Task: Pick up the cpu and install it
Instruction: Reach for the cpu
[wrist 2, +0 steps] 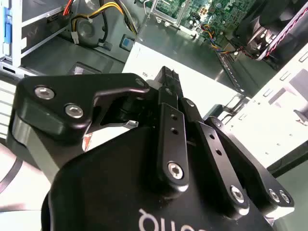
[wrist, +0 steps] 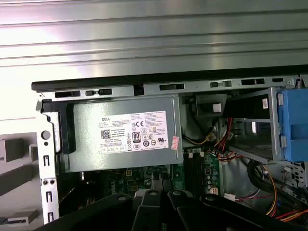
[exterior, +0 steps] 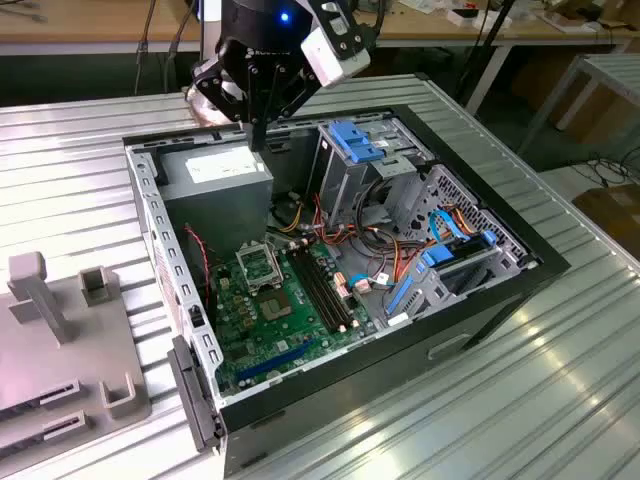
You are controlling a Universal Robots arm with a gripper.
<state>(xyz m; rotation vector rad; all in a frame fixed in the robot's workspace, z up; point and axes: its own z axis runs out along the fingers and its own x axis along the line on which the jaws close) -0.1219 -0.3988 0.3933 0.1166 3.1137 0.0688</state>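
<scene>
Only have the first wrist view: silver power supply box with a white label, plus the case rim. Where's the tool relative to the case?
Observer: In the exterior view, the black tool hangs above the silver power supply box, near the far rim of the open black computer case.
Operator: Socket visible?
Observer: Yes, a square metal socket frame sits on the green motherboard, nearer the exterior camera than the power supply.
Operator: Anything outside the case?
Observer: A grey plastic fixture stands on the ribbed metal table at the exterior view's left.

The power supply (wrist: 125, 134) hides most of the motherboard (wrist: 192, 169); what fills the socket (exterior: 261, 265) is unclear.
</scene>
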